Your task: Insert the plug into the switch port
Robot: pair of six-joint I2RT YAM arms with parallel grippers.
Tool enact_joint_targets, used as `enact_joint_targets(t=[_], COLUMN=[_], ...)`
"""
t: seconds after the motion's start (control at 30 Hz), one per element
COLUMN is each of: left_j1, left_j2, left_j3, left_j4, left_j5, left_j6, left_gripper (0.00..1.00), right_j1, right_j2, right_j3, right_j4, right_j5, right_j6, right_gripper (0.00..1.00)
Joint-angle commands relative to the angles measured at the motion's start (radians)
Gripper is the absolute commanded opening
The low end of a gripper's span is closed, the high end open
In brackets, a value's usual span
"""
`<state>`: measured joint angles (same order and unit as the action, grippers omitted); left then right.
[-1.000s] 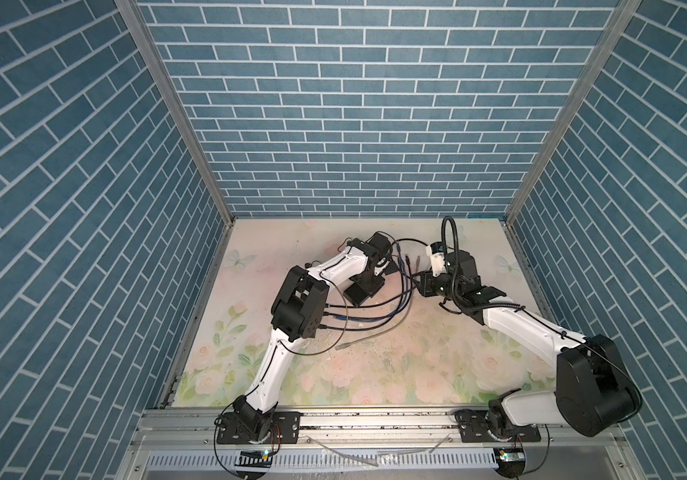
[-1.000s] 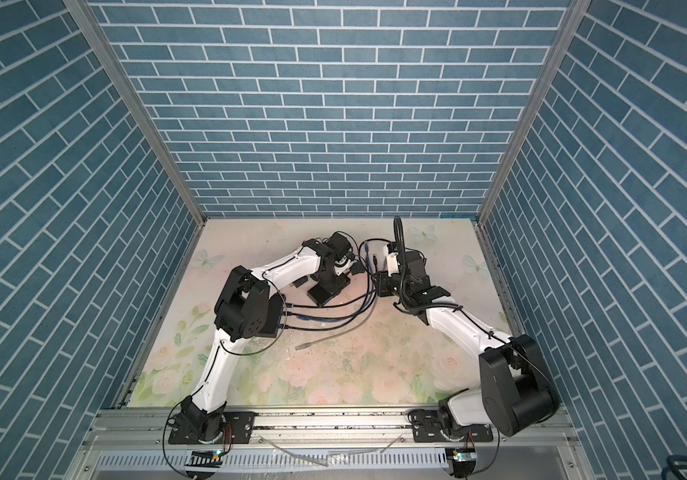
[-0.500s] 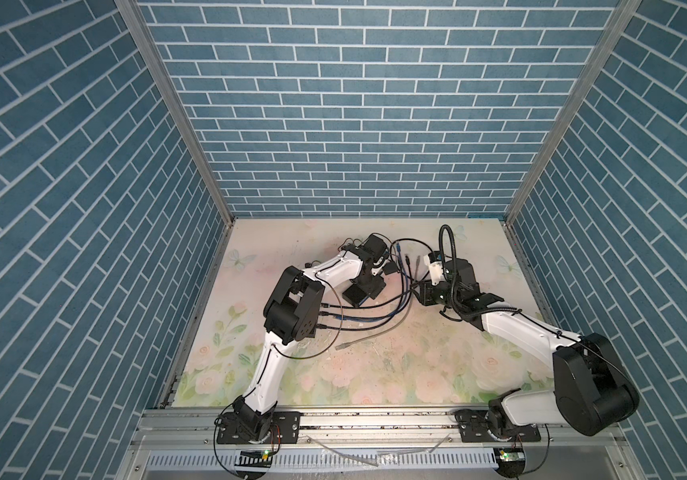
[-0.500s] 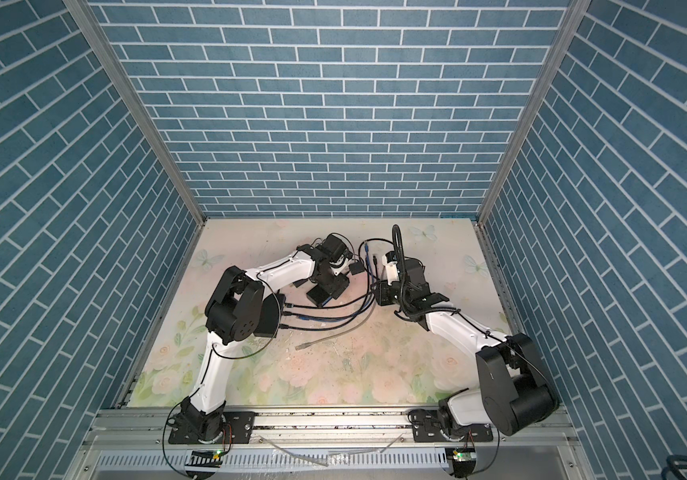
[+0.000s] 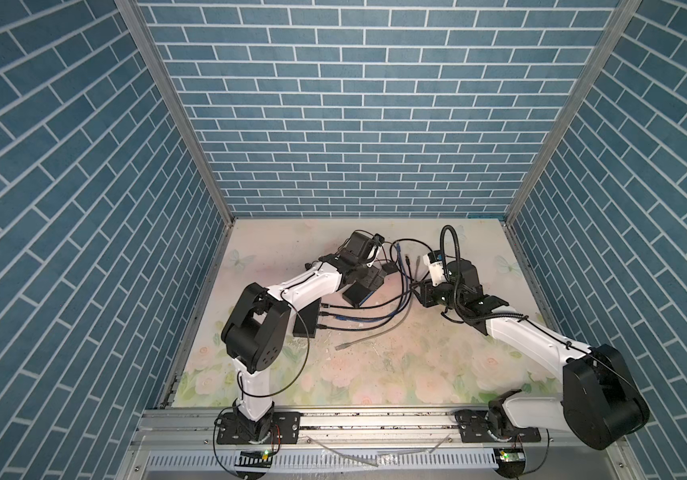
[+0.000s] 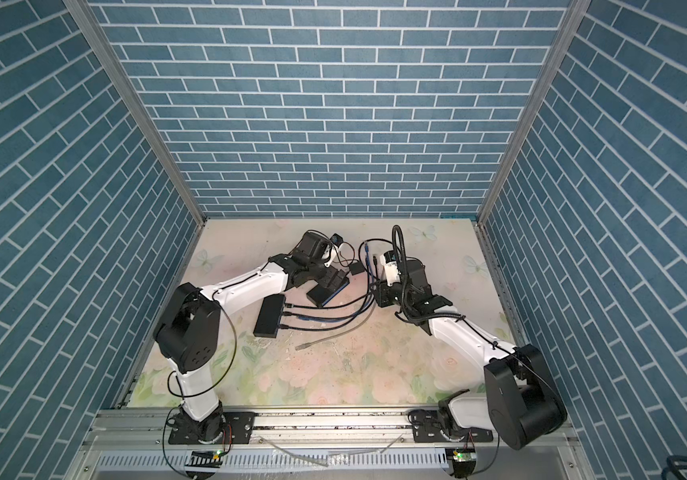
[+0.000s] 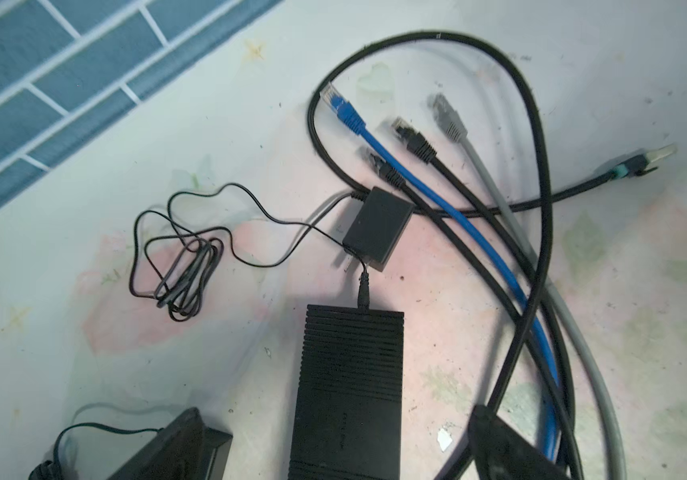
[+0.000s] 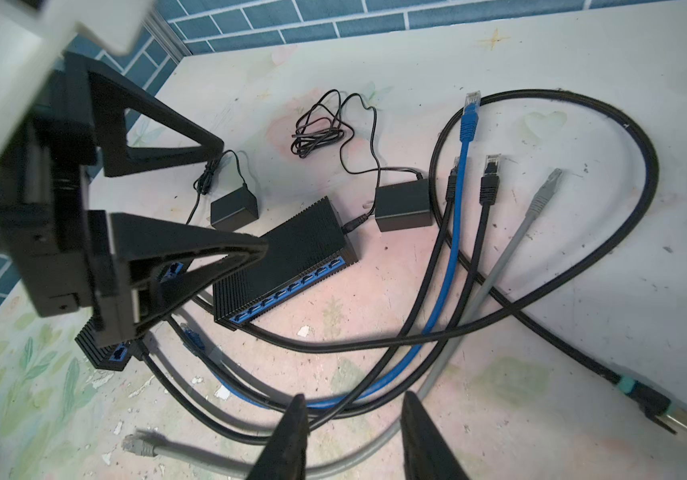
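The black ribbed switch [image 8: 291, 257] lies on the floral tabletop [image 5: 375, 374], long axis diagonal, blue ports [image 8: 291, 287] facing the right arm [image 5: 520, 336]. The left pincer [image 8: 244, 197] spreads wide over it; the right pincer [image 8: 354, 397] is half spread. The loose blue plug [image 8: 469, 114] nearby points toward the back wall [image 5: 354, 124].

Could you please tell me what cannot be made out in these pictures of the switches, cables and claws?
Second flat black switch box: right wrist view, mostly behind the open black left claw; ports unreadable.
Black right claw: same view, fingers cut off by the picture's edge; grip on the network cables unclear.
Ribbed black switch: left wrist view, port face turned sideways, out of sight.
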<state>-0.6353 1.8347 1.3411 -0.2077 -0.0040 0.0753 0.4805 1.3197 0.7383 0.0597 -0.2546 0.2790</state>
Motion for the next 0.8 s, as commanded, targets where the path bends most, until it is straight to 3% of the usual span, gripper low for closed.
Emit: enact_joint_targets(t=[0.0, 0.23, 0.77], left_j1=[-0.010, -0.024, -0.024], left_j2=[-0.060, -0.172, -0.285], left_j3=[-0.086, -0.244, -0.374], left_j4=[0.178, 0.334, 0.369], left_j5=[0.010, -0.028, -0.163], left_j6=[-0.018, -0.060, -0.244], left_gripper=[0.99, 1.00, 1.00], right_j1=[0.012, 0.031, 0.081], right_j2=[-0.012, 0.013, 0.054], right_j3=[-0.023, -0.015, 0.007], right_j4=[-0.022, -0.030, -0.041], right_j5=[0.018, 0.018, 0.030], right_j6=[-0.043, -0.062, -0.104], right_gripper=[0.38, 0.37, 0.37])
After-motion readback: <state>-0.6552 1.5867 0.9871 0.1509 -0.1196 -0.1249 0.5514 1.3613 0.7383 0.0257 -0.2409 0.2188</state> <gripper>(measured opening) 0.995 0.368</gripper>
